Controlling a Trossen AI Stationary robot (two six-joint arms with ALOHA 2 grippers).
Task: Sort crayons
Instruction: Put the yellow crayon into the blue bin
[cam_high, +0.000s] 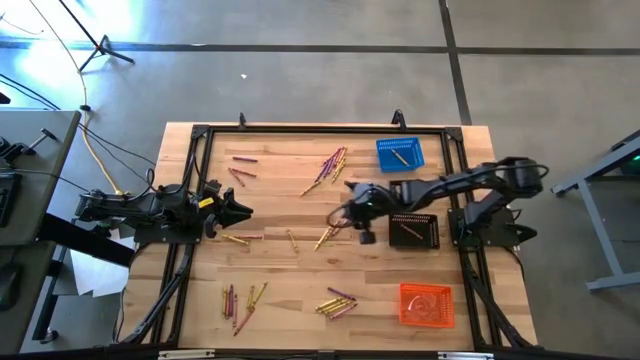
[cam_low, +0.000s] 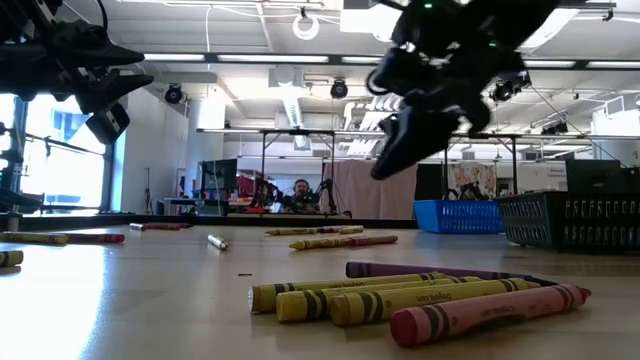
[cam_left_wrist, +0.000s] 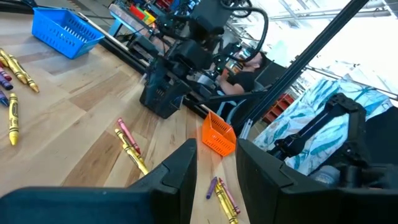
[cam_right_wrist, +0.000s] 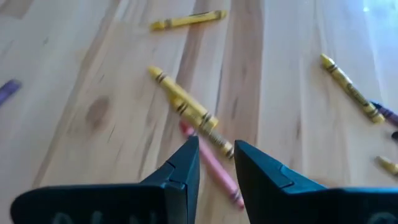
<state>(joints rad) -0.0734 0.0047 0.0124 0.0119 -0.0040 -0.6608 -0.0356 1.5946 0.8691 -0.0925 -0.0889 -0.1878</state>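
Desk (cam_high: 300, 215): crayons (cam_high: 333, 163) lie scattered in small groups.
Right hand (cam_high: 343, 215): above desk's middle, beside black basket (cam_high: 414, 229).
Left hand (cam_high: 238, 210): at left edge.

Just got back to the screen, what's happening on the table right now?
Crayon sorting is under way. The right gripper hovers mid-table, fingers slightly apart and empty, above a yellow crayon and a pink crayon. The left gripper waits open at the left side. Most crayons lie loose; one yellow crayon sits in the blue basket.

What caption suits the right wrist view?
Right gripper, fingers apart, above a yellow crayon and pink crayon on the table.
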